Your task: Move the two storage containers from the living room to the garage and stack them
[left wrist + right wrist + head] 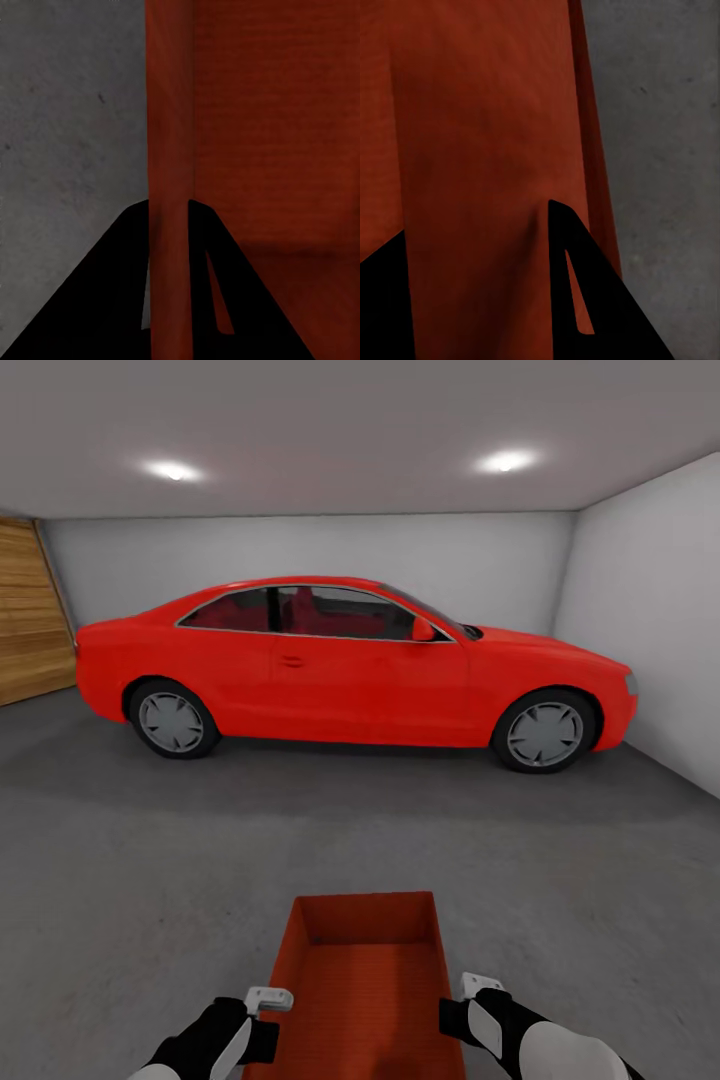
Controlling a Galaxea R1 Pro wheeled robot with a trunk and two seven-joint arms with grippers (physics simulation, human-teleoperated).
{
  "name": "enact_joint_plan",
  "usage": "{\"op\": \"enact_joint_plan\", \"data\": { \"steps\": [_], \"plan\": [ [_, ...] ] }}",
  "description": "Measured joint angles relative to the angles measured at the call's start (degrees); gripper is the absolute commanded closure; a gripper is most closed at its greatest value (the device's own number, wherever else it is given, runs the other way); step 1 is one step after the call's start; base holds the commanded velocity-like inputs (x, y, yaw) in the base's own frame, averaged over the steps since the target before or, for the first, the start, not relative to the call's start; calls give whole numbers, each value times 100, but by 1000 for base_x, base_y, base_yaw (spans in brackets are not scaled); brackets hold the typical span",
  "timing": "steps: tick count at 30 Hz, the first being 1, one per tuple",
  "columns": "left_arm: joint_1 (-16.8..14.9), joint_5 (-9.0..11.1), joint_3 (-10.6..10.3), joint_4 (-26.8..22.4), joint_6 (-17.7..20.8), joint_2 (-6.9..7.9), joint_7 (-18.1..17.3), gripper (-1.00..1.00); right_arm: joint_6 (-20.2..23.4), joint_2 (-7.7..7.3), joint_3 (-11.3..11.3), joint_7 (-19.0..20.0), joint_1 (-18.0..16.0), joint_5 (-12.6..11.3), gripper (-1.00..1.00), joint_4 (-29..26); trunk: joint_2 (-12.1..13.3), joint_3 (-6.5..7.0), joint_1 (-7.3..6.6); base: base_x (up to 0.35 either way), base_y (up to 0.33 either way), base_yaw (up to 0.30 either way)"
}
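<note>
- I'm holding one storage container (pixel 365 980) between both arms, low in front of the base, over the garage floor (pixel 130 880).
- Left end effector (pixel 169 300) is clenched on the container's left wall (one finger either side of it, wrist view confirms).
- Right end effector (pixel 484 300) is pinching the right wall the same way.
- Red car (pixel 350 665) is sitting well ahead, side-on, so there's room in front.
- To do this well, I reckon: lowering both arms at the same rate, keeping the bin level, releasing only once the base is resting flat on the concrete.
</note>
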Motion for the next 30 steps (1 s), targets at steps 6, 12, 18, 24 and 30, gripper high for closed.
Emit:
{"op": "enact_joint_plan", "data": {
  "steps": [6,12,18,24,30],
  "plan": [
    [0,20,-7,21,-19,4,-3,100,1,5,9,-15,0,-2,100,3,0,-2,-2,163,-128,0],
    [0,39,-21,23,-11,12,-3,100,-1,9,4,-29,1,-5,100,10,0,-46,-1,175,-112,0],
    [0,49,-19,45,-35,10,-4,100,-2,9,17,-34,0,-6,100,11,0,-100,1,17,-7,0],
    [0,55,-21,56,-44,10,-5,100,-2,9,18,-38,1,-4,100,13,0,-154,1,1,0,0],
    [0,54,-21,55,-41,11,-6,100,-1,9,13,-39,0,1,100,16,0,-208,1,0,0,0]
  ]
}}
